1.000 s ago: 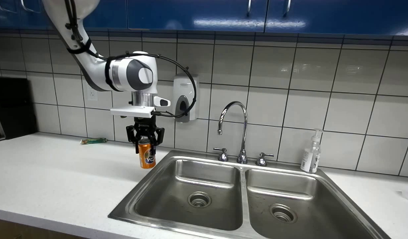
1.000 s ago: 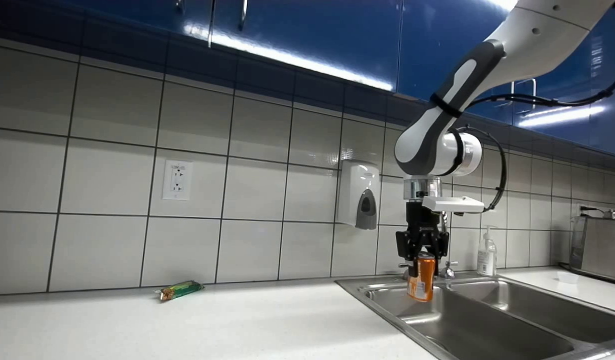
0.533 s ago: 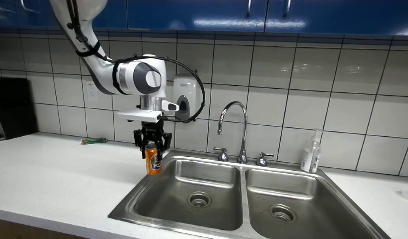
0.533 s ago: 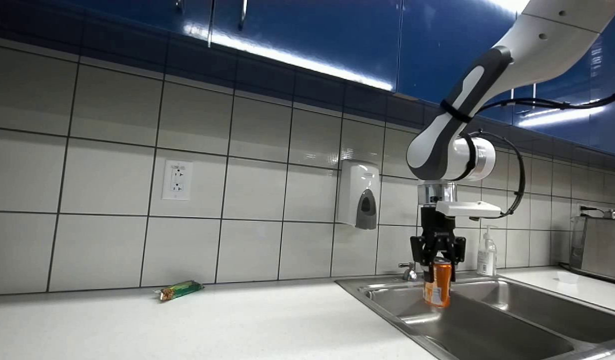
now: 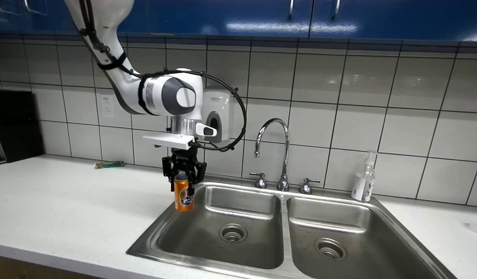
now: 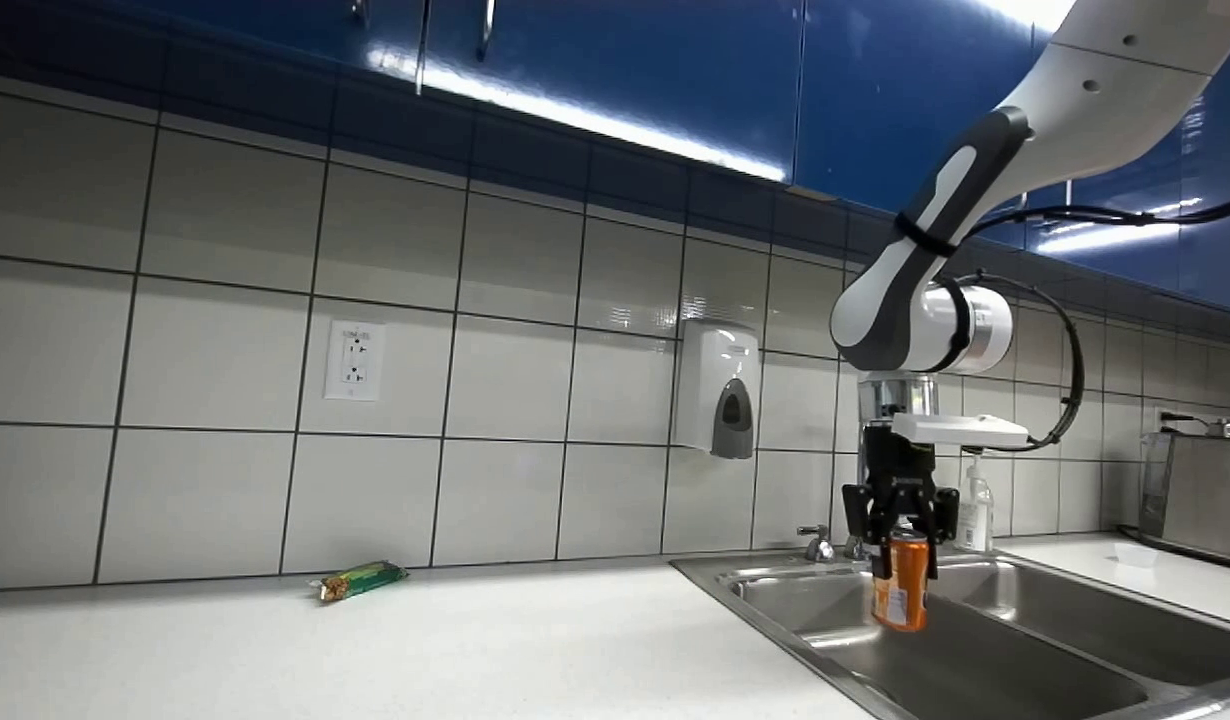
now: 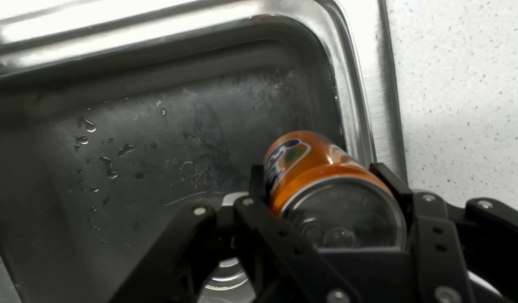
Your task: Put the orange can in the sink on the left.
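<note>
The orange can [image 5: 183, 202] hangs roughly upright in my gripper [image 5: 182, 189], which is shut around its upper part. The can also shows in an exterior view [image 6: 900, 605] and in the wrist view [image 7: 322, 164], where a finger stands on each side of it and its top faces the camera. The left sink basin [image 5: 207, 248] is steel with a round drain. In the wrist view the can is above this basin [image 7: 179, 139], near its side rim. The can's bottom is above the basin floor. The gripper [image 6: 907, 570] hides part of the can's upper side.
The right basin [image 5: 362, 248] lies beyond a steel divider [image 5: 286, 232]. A curved faucet [image 5: 287, 155] with two handles stands behind the sink. A soap bottle [image 5: 364, 180] stands at the back right. A green wrapper [image 6: 360, 580] lies on the counter. A dispenser [image 6: 717, 390] hangs on the wall.
The gripper and the can have moved right and a little lower in both exterior views, from the sink's left edge to over the left basin's side. The grip on the can stays the same.
</note>
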{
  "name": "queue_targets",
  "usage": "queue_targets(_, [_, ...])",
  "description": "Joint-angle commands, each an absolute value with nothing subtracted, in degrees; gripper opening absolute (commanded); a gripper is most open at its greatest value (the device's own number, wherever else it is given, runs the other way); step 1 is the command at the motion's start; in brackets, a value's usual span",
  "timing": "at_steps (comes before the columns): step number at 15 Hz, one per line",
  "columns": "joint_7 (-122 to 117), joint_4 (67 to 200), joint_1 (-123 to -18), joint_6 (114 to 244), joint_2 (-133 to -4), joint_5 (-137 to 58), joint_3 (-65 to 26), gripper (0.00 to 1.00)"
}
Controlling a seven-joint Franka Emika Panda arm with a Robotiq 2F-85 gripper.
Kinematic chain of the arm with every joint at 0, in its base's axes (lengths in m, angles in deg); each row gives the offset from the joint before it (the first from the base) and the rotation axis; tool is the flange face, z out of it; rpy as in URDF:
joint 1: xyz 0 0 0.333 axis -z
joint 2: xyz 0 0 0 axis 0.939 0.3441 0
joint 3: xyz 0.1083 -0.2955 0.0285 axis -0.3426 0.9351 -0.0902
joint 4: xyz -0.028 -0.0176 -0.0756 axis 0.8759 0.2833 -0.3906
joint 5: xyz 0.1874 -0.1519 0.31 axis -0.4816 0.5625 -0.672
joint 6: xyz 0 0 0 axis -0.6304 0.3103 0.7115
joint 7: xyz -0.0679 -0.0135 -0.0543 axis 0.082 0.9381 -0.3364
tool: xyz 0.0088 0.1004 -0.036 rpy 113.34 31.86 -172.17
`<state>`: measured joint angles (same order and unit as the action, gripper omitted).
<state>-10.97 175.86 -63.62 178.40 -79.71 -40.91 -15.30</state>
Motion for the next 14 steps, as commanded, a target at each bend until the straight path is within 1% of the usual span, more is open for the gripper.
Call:
queue_targets(1, [-13.13, 174.95, -61.65, 178.93, -78.84, -42.61, -14.47, 0.38])
queue_targets(9, [-15.42, 171.74, -58.62, 178.95, -73.29, -43.61, -12.96, 0.38])
queue_targets(14, [-13.99, 165.97, -57.78, 177.91, -67.68, -44.12, -13.10, 0.38])
